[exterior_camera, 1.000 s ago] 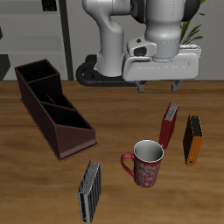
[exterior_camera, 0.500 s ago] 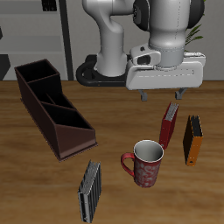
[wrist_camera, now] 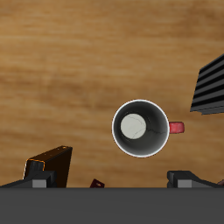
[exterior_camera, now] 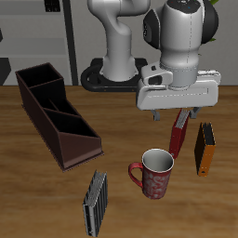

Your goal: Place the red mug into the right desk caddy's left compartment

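Note:
The red mug (exterior_camera: 153,174) with pale speckles and a whitish inside stands upright on the wooden table near the front edge, its handle pointing toward the caddy side. The wrist view looks straight down into the mug (wrist_camera: 140,128), its handle sticking out sideways. My gripper (exterior_camera: 175,117) hangs open and empty above and a little behind the mug, well clear of it. The right desk caddy (exterior_camera: 54,113), a long dark maroon box with inner dividers and a low sloped end, lies across the table from the mug.
A slim red book (exterior_camera: 178,133) and an orange-black book (exterior_camera: 204,148) stand upright beside the mug, under and near the gripper. A grey striped book (exterior_camera: 96,202) stands at the table's front edge. The robot base (exterior_camera: 116,74) stands at the back.
The gripper has moved forward and down toward the mug over the last second. The mug, books and caddy have not moved.

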